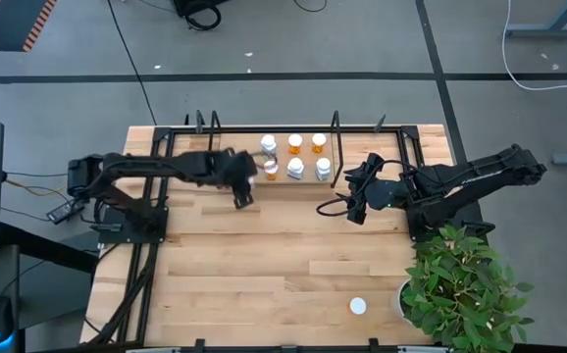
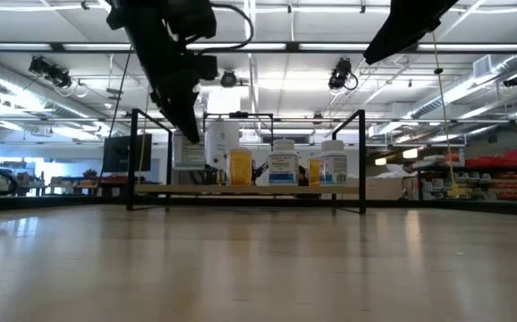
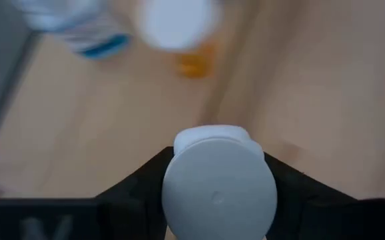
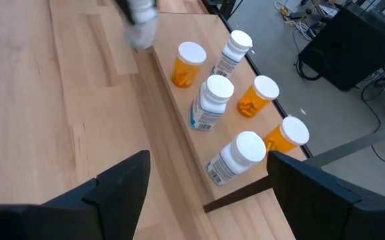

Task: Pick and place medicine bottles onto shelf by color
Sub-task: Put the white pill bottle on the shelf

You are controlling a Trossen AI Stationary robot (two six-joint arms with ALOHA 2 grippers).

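Six medicine bottles (image 4: 211,103) stand on the shelf (image 4: 179,127).
Left tool (image 1: 243,182) pinches a white-capped bottle (image 3: 218,188); right tool (image 1: 354,201) spread wide.

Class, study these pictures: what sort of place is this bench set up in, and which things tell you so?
Probably a large robotics lab or workshop. Two robot arms work at a wooden table on a bare grey floor with loose cables; beyond the shelf is an open hall with ceiling strip lights.

Left hand (image 3: 218,193) clamps white-capped bottle (image 3: 218,188), cap facing cam. Beyond, blurred: white bottle w/ blue label (image 3: 79,27), orange bottle w/ white cap (image 3: 182,33) on wood.
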